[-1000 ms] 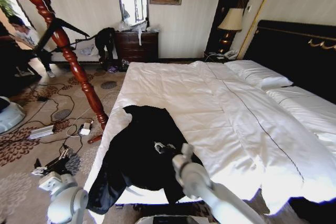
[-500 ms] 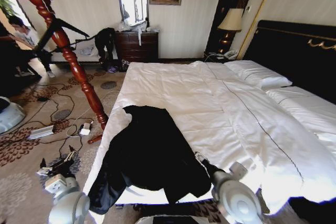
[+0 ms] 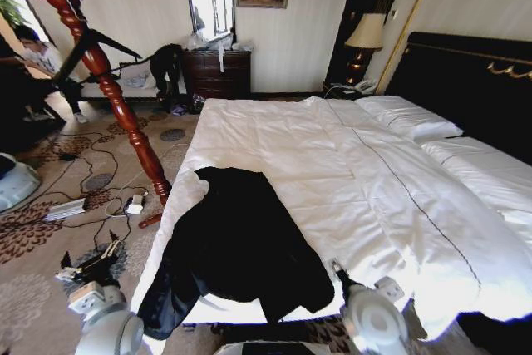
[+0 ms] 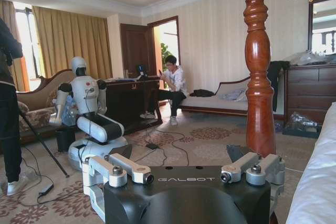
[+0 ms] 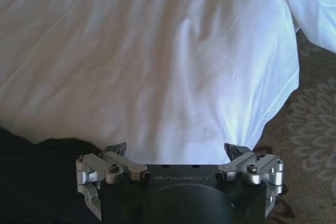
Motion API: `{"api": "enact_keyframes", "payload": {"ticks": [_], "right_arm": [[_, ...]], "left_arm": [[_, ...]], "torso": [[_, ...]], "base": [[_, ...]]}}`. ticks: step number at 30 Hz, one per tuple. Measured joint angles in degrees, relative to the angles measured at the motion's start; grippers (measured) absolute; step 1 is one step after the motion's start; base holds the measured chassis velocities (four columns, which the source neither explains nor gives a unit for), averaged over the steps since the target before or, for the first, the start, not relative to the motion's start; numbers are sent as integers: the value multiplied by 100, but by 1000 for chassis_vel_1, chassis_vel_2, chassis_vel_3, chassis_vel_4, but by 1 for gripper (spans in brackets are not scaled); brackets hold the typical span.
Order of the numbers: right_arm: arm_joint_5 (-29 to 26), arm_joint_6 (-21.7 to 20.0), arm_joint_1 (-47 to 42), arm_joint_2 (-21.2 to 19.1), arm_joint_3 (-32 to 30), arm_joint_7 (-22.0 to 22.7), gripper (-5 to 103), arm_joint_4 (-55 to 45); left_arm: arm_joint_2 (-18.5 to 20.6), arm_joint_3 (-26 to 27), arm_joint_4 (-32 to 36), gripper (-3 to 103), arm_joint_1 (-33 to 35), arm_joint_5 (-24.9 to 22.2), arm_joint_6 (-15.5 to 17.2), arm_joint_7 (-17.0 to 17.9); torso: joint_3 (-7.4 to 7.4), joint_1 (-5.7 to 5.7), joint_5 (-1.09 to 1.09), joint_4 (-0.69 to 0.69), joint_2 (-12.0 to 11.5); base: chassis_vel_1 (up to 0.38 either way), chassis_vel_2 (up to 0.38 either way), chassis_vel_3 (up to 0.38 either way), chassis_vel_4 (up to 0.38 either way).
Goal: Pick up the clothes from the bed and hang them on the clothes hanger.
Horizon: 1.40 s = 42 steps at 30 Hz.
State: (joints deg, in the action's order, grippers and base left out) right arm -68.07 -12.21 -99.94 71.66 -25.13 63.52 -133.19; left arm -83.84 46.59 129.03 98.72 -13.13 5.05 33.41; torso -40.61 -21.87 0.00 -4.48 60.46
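Still at the reach-in step: black jacket [image 3: 237,247] flat on the bed [image 3: 349,172] just left of the spread-open right gripper [image 5: 177,153], left gripper [image 4: 184,163] also spread, held out beside the bed; next up, probably closing on fabric.

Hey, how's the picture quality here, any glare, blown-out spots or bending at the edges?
Head view: the lens bends straight lines, so the wooden post leans, and the white bed glares while the black jacket loses its folds. Left wrist view: the window behind the curtains is blown out. Right wrist view: soft even light on the bedding, with gentle shadows in its creases.
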Motion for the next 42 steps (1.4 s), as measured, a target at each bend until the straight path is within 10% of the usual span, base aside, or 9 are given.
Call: {"api": "enact_keyframes", "payload": {"ticks": [14,37,42], "right_arm": [[-173,154,29,-819,230,-1495,100,235],[-414,193,-23,-756,609,-1487,101,70],[-403,261,6,-792,625,-1517,84,122]], "left_arm": [[5,-47,-19,100,-73,-18,-5,6],[42,-94,-208,100,-209,-26,10,13],[48,-81,-228,100,-221,-26,11,14]], "torso": [[0,-1,1,2,0],[0,-1,0,1,-1],[0,-1,0,1,0]], "base": [[0,0,0,0],[0,0,0,0],[0,0,0,0]]}}
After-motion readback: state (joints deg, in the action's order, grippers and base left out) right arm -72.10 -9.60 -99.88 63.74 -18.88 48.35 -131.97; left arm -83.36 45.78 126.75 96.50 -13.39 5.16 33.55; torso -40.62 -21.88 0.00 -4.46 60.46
